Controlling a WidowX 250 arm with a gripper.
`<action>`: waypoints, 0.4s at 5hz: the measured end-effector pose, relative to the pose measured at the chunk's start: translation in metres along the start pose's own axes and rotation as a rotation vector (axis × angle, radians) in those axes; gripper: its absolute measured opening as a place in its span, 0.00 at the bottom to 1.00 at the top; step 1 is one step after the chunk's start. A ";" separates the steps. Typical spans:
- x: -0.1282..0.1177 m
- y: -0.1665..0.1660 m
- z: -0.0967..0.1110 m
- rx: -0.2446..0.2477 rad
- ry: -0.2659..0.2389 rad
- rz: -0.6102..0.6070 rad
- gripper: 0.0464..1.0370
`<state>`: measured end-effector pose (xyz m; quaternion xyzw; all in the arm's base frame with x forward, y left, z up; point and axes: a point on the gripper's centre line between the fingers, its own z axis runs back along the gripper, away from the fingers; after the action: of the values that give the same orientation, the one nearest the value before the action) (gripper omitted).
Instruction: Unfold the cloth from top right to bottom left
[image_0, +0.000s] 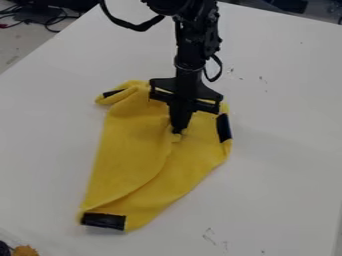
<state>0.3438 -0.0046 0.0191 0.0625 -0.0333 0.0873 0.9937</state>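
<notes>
Nearest the camera, a fuzzy orange-brown thing (25, 250) and a dark object (4, 248) sit at the lower left edge of the view, beside the white table (287, 155). Faint dark marks (209, 236) dot the near surface to the right. Beyond them, a yellow cloth (127, 155) lies rumpled across the middle of the table, its narrow near end toward the lower left and bearing a black patch (103, 221). A long curved edge runs from that end up toward the cloth's middle, one layer lapping another. There the black gripper (177, 131) points down, fingertips together, pinching a small bunch of the fabric. A second patch (224, 127) lines the cloth's right side, and a third (113, 93) shows on the curled far left corner. Above the cloth, the black arm (190, 47) enters from the top, a loose cable (130, 25) looping off its left. Farthest back, at the upper left, dark cords (50, 22) tangle beyond the table's edge.
</notes>
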 end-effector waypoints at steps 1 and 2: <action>0.003 0.010 0.041 0.008 -0.084 0.051 0.01; -0.005 0.028 0.056 0.003 -0.113 0.125 0.01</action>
<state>0.3310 0.0143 0.0772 0.0668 -0.0931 0.1454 0.9827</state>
